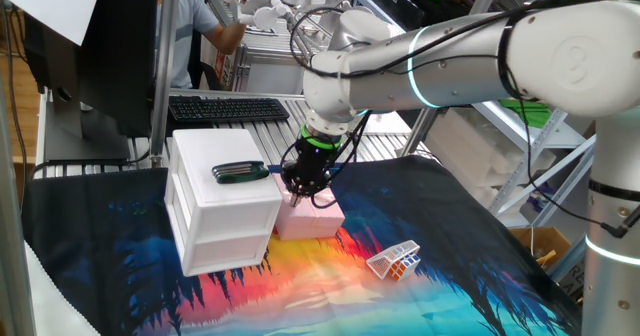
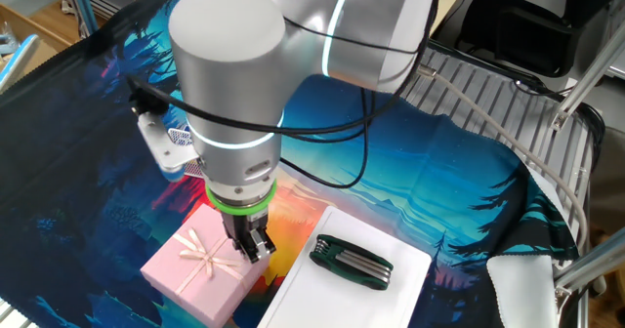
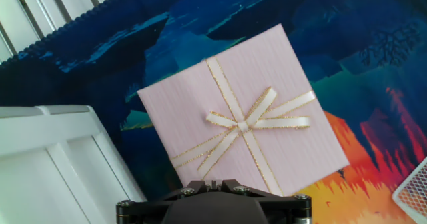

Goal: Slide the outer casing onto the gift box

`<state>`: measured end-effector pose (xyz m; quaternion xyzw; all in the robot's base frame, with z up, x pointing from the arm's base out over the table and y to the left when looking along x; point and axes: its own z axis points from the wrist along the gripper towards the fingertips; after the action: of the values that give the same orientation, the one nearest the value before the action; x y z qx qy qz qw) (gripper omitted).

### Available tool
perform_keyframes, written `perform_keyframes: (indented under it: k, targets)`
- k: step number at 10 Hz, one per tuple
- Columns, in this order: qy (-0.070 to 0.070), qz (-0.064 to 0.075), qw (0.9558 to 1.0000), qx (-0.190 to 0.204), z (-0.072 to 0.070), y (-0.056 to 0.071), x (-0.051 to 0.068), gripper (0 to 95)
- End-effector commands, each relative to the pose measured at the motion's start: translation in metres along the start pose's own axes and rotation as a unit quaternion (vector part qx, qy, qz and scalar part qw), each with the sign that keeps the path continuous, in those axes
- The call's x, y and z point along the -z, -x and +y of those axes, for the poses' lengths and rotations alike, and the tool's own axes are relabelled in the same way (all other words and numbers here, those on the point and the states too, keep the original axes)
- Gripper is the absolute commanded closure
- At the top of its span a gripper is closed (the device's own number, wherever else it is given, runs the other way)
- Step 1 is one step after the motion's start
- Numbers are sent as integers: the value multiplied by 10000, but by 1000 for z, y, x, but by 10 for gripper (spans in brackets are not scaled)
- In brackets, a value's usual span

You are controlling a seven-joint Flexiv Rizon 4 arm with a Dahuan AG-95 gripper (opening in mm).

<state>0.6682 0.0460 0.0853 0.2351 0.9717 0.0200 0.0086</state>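
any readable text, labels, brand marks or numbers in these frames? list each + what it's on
None readable.
Pale pink square cardboard sleeve: only a gold-edged ribbon bow, no lettering.
Black keyboard: key legends too small.
White plastic drawer cabinet, dark green folding tool on it: no visible markings.

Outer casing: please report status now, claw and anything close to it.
Claw shut, empty, pointing down over outer casing. Casing flat on cloth, bow up; gift box not visible. White drawer cabinet right beside casing, green tool on top.
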Motion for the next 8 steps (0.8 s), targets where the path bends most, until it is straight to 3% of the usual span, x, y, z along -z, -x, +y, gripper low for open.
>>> perform_keyframes:
  k: [1,3,5,7,8]
  targets:
    - [-7,-19,10000,-7,2,0,-7,950]
    - [-66,32,10000,39,2,0,-5,950]
    - [-114,140,9998,121,-1,2,3,950]
    - [-168,252,9993,236,-7,1,19,950]
    - [-168,247,9993,246,-8,2,22,950]
